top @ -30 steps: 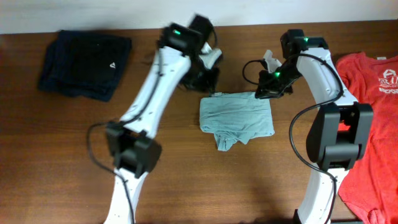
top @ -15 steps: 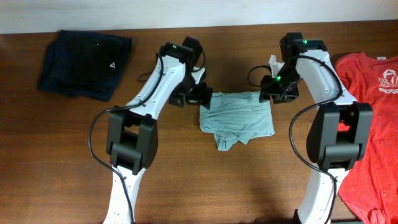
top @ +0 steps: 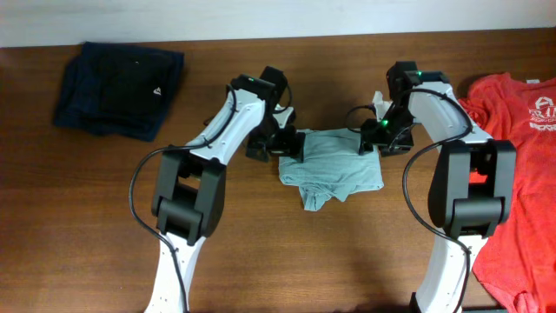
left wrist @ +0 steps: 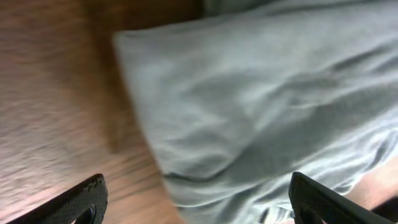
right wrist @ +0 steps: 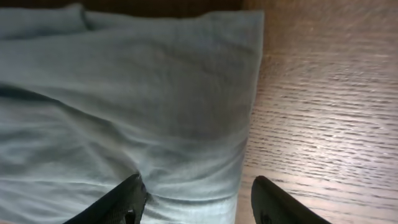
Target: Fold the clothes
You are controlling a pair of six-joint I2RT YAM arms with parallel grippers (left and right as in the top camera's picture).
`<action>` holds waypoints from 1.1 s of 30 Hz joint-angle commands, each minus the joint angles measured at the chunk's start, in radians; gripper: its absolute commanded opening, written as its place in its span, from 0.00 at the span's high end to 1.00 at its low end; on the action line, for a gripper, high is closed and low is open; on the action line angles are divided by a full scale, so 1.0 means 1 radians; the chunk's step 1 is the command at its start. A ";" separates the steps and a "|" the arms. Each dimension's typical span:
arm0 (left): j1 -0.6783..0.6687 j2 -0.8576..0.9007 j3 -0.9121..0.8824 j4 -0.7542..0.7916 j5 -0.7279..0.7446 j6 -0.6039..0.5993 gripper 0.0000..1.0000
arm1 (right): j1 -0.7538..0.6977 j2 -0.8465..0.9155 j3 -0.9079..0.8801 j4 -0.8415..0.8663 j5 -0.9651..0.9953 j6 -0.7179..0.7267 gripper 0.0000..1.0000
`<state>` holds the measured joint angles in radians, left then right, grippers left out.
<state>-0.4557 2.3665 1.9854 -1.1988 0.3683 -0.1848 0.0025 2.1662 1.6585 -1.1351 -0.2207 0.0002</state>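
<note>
The pale blue-grey T-shirt [top: 333, 167] lies folded into a small rectangle mid-table, with a bunched flap hanging off its near left corner. My left gripper [top: 284, 142] is low at the shirt's far left corner. In the left wrist view it [left wrist: 200, 208] stands wide open, with the shirt's [left wrist: 261, 106] edge lying loose between the fingers. My right gripper [top: 372, 142] is at the far right corner. In the right wrist view it [right wrist: 200, 200] is open, straddling the shirt's [right wrist: 124, 99] right edge without pinching it. A red T-shirt [top: 519, 165] with white print lies flat at the right edge.
A folded dark navy garment [top: 119, 89] sits at the back left. A small white piece is part of the right gripper. The brown wooden table [top: 87, 217] ends at a pale wall along the back.
Both grippers have opened and come down onto the shirt's far corners. The left arm swung from behind the shirt toward its left corner; the shirt itself lies as before.
</note>
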 commanded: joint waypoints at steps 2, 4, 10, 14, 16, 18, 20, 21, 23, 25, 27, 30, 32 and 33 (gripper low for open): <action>-0.045 0.001 -0.008 0.004 0.020 -0.013 0.07 | -0.003 -0.026 -0.038 0.019 0.015 0.005 0.40; -0.062 0.003 -0.008 0.010 -0.009 -0.040 0.01 | -0.003 -0.026 -0.051 0.030 0.014 0.005 0.39; -0.115 0.008 -0.008 0.021 -0.043 -0.050 0.01 | -0.003 -0.026 -0.066 0.037 -0.003 0.005 0.39; -0.136 0.011 -0.008 0.032 -0.060 -0.060 0.01 | -0.002 -0.026 -0.073 0.043 -0.011 0.005 0.39; -0.143 0.019 -0.008 0.037 -0.062 -0.085 0.01 | -0.001 -0.026 -0.078 0.046 -0.015 0.005 0.39; -0.149 0.035 -0.008 0.043 -0.062 -0.097 0.01 | 0.000 -0.026 -0.079 0.047 -0.015 0.005 0.39; -0.153 0.057 -0.008 0.045 -0.061 -0.109 0.01 | 0.003 -0.026 -0.079 0.048 -0.014 0.005 0.39; -0.156 0.067 -0.008 0.047 -0.060 -0.117 0.01 | 0.005 -0.026 -0.079 0.048 -0.014 0.005 0.39; -0.159 0.089 -0.008 0.053 -0.058 -0.118 0.01 | 0.011 -0.026 -0.079 0.051 -0.014 0.005 0.39; -0.162 0.105 -0.008 0.064 -0.058 -0.118 0.01 | 0.018 -0.026 -0.079 0.055 -0.014 0.005 0.39; -0.164 0.115 -0.008 0.071 -0.057 -0.118 0.01 | 0.025 -0.026 -0.079 0.059 -0.014 0.005 0.39; -0.164 0.119 -0.008 0.072 -0.049 -0.118 0.20 | 0.035 -0.026 -0.079 0.062 -0.014 0.005 0.39; -0.164 0.119 -0.008 0.074 -0.050 -0.118 0.46 | 0.037 -0.026 -0.079 0.063 -0.014 0.005 0.39; -0.164 0.119 -0.008 0.074 -0.050 -0.118 0.58 | 0.037 -0.026 -0.079 0.066 -0.015 0.005 0.39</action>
<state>-0.6014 2.4073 1.9953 -1.1400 0.2943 -0.3119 0.0284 2.1662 1.5864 -1.0737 -0.2291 -0.0006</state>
